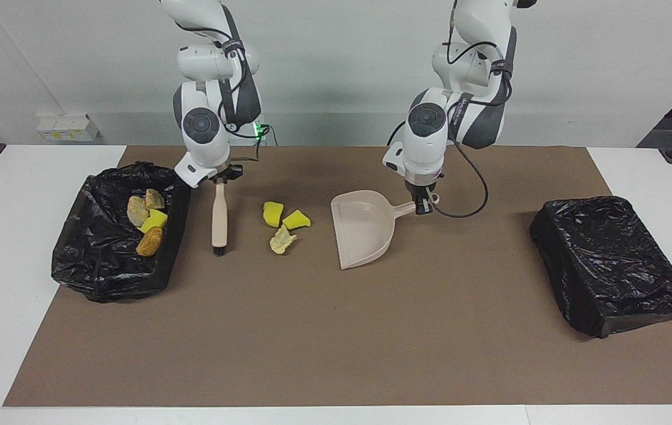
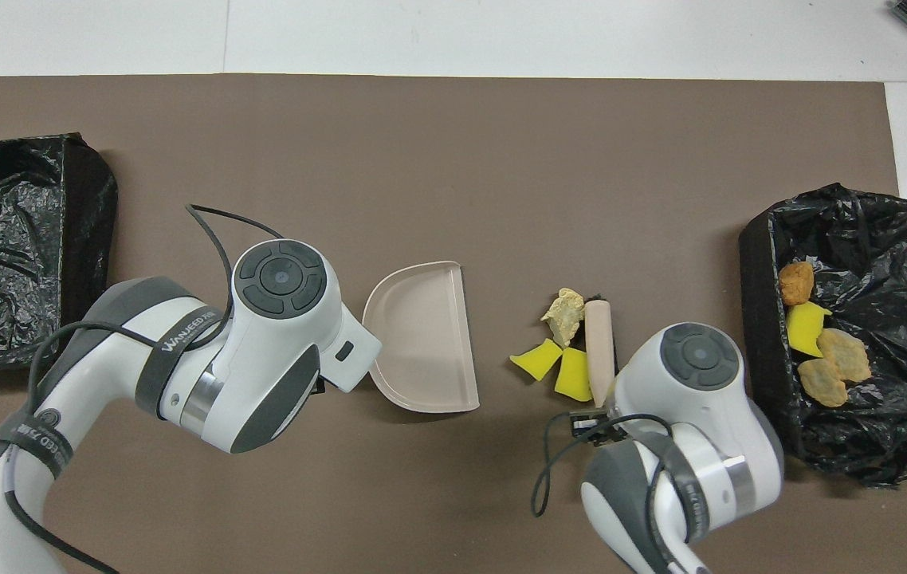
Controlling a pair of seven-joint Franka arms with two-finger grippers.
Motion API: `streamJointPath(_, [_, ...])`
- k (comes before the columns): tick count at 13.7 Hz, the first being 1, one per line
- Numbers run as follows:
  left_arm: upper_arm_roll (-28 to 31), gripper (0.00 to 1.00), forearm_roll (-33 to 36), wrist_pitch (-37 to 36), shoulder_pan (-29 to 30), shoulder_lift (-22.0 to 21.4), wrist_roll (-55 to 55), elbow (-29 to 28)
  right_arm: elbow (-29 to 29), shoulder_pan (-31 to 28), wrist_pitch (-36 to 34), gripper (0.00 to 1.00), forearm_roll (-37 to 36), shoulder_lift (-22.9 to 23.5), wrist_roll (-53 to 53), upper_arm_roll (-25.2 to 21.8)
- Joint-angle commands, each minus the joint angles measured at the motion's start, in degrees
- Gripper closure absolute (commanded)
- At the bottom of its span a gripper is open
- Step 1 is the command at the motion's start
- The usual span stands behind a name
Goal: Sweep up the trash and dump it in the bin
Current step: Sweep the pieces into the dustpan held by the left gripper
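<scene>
Trash (image 1: 281, 224) — two yellow chunks, one pale crust — lies between right gripper's (image 1: 219, 180) clamped brush (image 1: 218, 221) and left gripper's (image 1: 424, 206) clamped dustpan (image 1: 362, 233).

Bright, even light from above; both views sharp, no blur. Soft short shadows under dustpan (image 1: 364, 229) and beside brush (image 1: 218, 217). Small glints on crinkled black bin liner (image 1: 113, 236). Brown mat (image 1: 336, 330) matte, no glare.
</scene>
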Motion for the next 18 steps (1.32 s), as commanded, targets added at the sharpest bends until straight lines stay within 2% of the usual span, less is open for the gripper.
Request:
streamJointPath(1, [0.68,1.0,1.23,1.69,-0.9,-0.89,-1.36,-1.73,0.95,5.26,3.89,1.0,7.46,2.39,1.69,0.15])
streamJointPath(5, [0.68,1.0,1.23,2.04,-0.81,-0.98,-1.36,-2.17,5.59,9.05,6.45,1.0,21.42,4.58,1.07,0.5])
streamJointPath(6, [0.68,1.0,1.23,2.65,-0.55,-1.07,-0.58,-2.52,7.35,10.02,6.36,1.0,23.03,5.37,1.42,0.5])
streamJointPath(8, [0.68,1.0,1.23,4.59,-0.64,-1.16,-1.1,-3.4,10.52,10.99,6.19,1.0,23.13,6.69,1.95,0.59])
streamJointPath(10, [0.68,1.0,1.23,4.94,-0.55,-1.16,-0.83,-3.4,11.15,10.91,3.83,1.0,21.38,4.52,1.08,0.16])
streamJointPath(12, [0.68,1.0,1.14,5.03,-0.64,-1.16,-0.74,-3.4,11.94,9.77,-3.18,1.0,12.12,0.39,0.64,-0.29])
streamJointPath(14, [0.68,1.0,1.14,5.56,-0.55,-1.16,-0.48,-3.4,13.51,5.57,-10.56,1.0,3.92,-2.7,-3.38,-0.11])
streamJointPath(18, [0.68,1.0,1.14,8.55,-0.46,-1.51,0.66,-5.07,16.32,-0.49,-11.31,1.0,-11.64,-0.17,-19.27,-0.02])
